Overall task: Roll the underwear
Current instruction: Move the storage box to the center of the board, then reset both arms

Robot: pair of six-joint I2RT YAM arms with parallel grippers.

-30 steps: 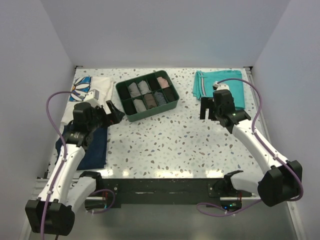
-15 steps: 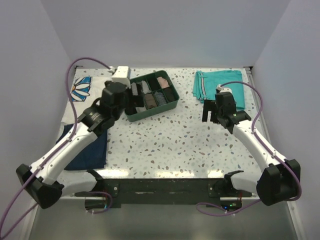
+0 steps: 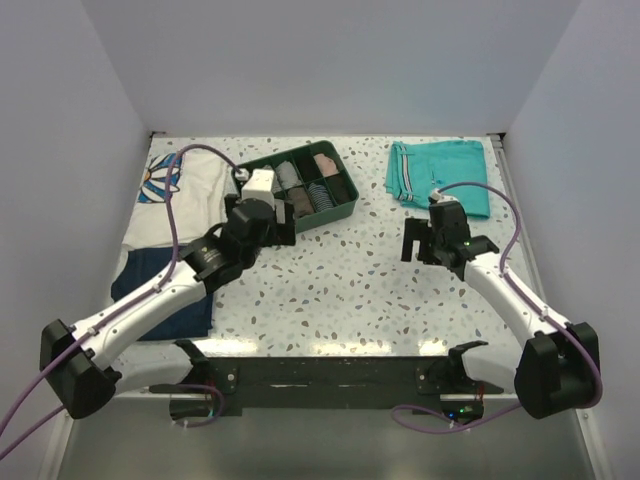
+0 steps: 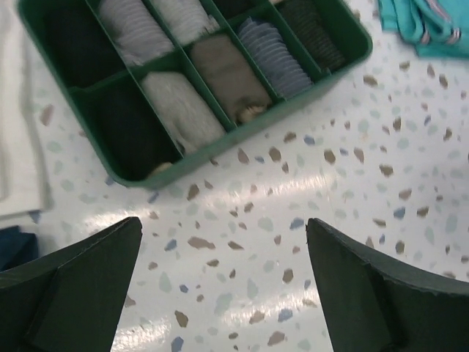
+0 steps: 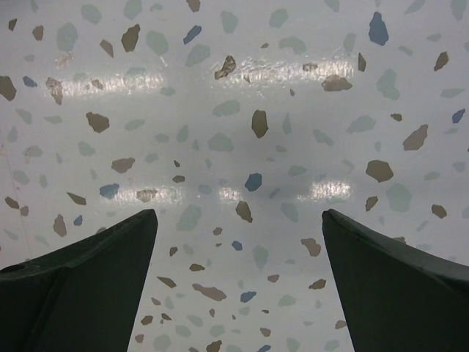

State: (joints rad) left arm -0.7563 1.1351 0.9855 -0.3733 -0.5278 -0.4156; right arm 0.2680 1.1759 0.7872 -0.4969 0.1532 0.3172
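Note:
In the left wrist view, a black roll with a bit of beige at its near end, which looks like the underwear (image 4: pixel 121 125), lies in the near-left compartment of the green tray (image 4: pixel 330 77). From the top view my left arm covers that compartment. My left gripper (image 4: pixel 223 242) (image 3: pixel 278 226) hangs open over the bare table just in front of the tray's near wall, with nothing between its fingers. My right gripper (image 5: pixel 238 220) (image 3: pixel 422 245) is open too, empty above the speckled table to the right of centre.
The tray (image 3: pixel 325 215) holds several other small rolls, grey, striped, brownish and pink. Teal shorts (image 3: pixel 440 175) (image 4: pixel 414 22) lie at the back right. A white floral garment (image 3: pixel 175 190) and a navy folded garment (image 3: pixel 175 290) lie along the left side.
My left arm swung from the left side over the tray's left end, then came back to the front of the tray. The right arm drew slightly toward me. Both grippers stayed open.

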